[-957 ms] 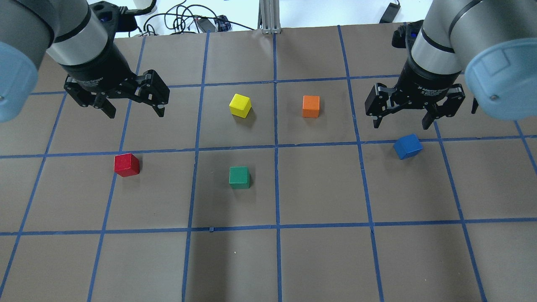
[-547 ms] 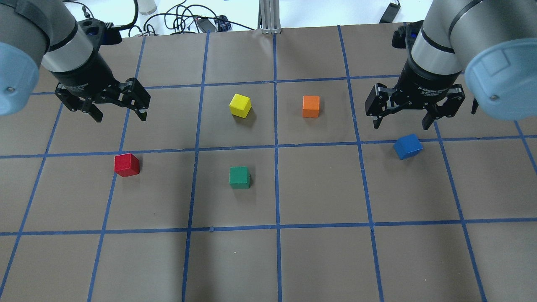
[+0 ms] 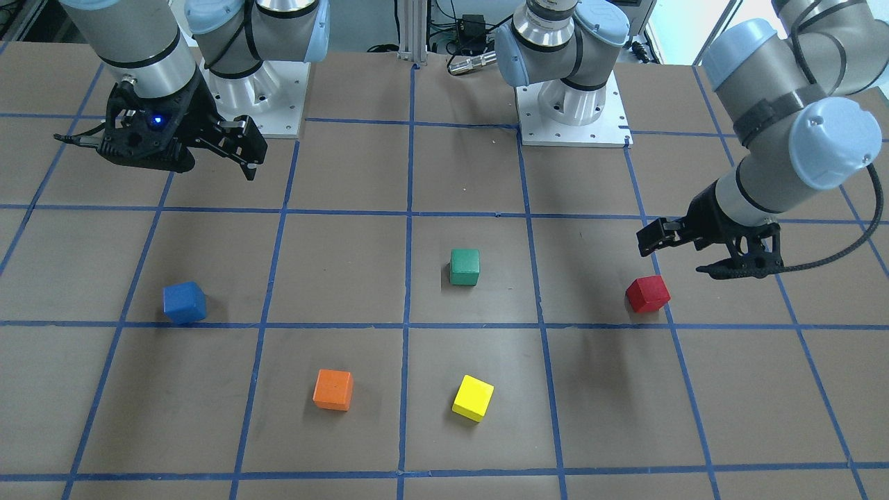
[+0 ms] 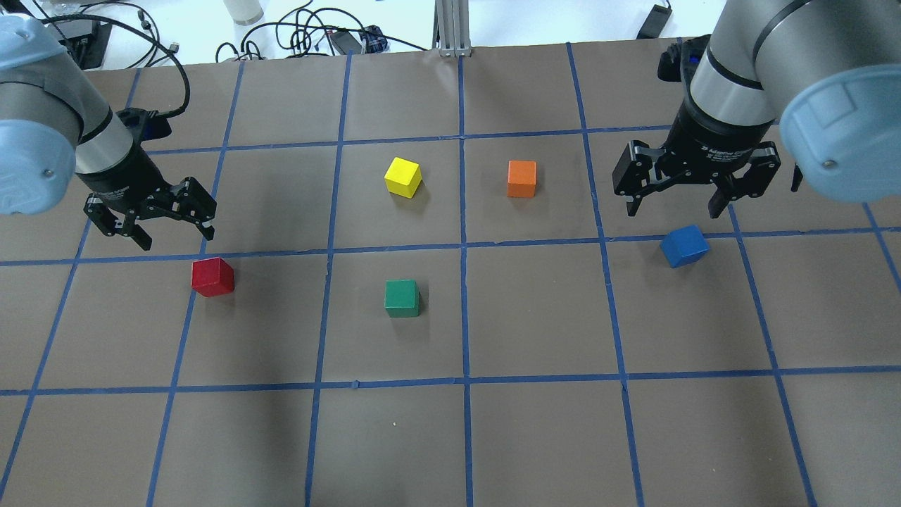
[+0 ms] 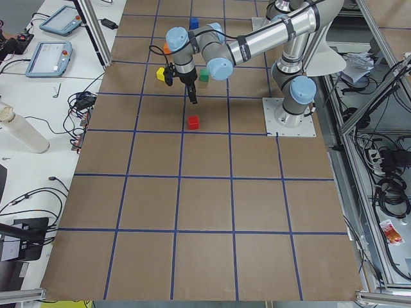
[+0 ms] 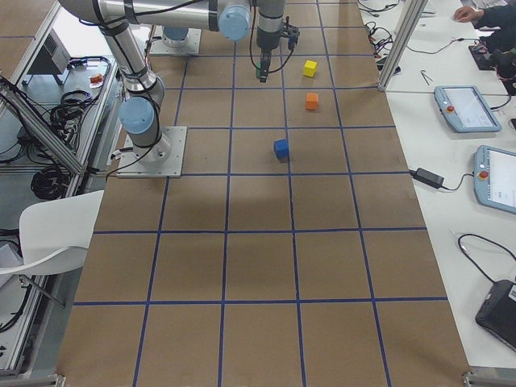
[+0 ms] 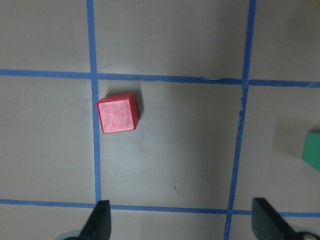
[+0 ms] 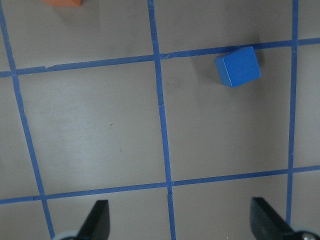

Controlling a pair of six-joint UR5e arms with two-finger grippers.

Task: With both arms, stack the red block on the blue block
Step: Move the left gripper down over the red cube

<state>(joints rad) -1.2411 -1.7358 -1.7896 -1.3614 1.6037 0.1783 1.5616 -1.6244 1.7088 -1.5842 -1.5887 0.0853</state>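
**Hovering open, both blocks apart on the table**

Left gripper (image 4: 176,238): black two-finger unit, jaws spread wide, nothing held. It hangs near the small solid matte red block (image 4: 212,276), not over it. In the left wrist view only the two fingertips (image 7: 100,222) show, at the bottom edge. The red block lies well ahead of them, toward the left finger's side, with one edge against a blue tape line.

Right gripper (image 4: 672,210): same build, jaws spread, empty. The small solid matte blue block (image 4: 684,246) sits just nearside of it, turned a little off the grid. In the right wrist view the blue block is at upper right, one corner touching tape, and the fingers are again cut to their tips.

Both blocks rest on the brown paper-covered table with its blue tape grid (image 4: 535,436), well apart, at opposite ends.

Between them are a green cube (image 4: 402,298), a yellow cube (image 4: 403,176) and an orange cube (image 4: 521,178). The left wrist frame cuts off the green one and the right wrist frame cuts off the orange one.

Gripper height above the paper is hard to judge.
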